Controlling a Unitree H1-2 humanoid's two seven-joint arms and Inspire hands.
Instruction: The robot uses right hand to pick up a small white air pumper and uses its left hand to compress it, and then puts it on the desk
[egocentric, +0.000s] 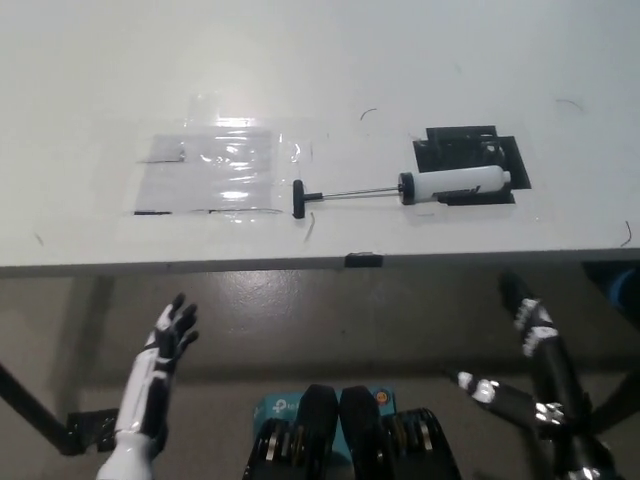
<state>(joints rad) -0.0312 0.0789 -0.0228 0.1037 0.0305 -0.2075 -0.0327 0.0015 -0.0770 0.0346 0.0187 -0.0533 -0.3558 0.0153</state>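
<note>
While both hands are held in front of the near bench edge, nothing on the bench is touched.
Left fingers (180, 318): spread apart and pointing forward toward the bench edge, holding nothing.
Left hand (165, 340): white with dark finger parts, raised on a white forearm that rises from the lower left; it sits well short of the air pumper, in front of it and to its left.
Right fingers (522, 300): apart, one reaching forward toward the bench edge and another jutting out to the left lower down; nothing between them.
Right hand (535, 345): black with pale patches, coming up from the lower right, in front of and to the right of the air pumper and clear of the bench.
Air pumper (405, 188): lies flat on the white bench (320, 60), white barrel to the right, thin rod drawn out to the left and ending in a black T-handle.
Black tape patch (470, 150): under and behind the pumper's barrel.
Clear plastic sheet (215, 170): flat on the bench just left of the pumper's handle, edges marked with dark tape.
Black clip (363, 260): on the near bench edge, below the pumper's rod.
In the way: nothing stands between each hand and the air pumper.
</note>
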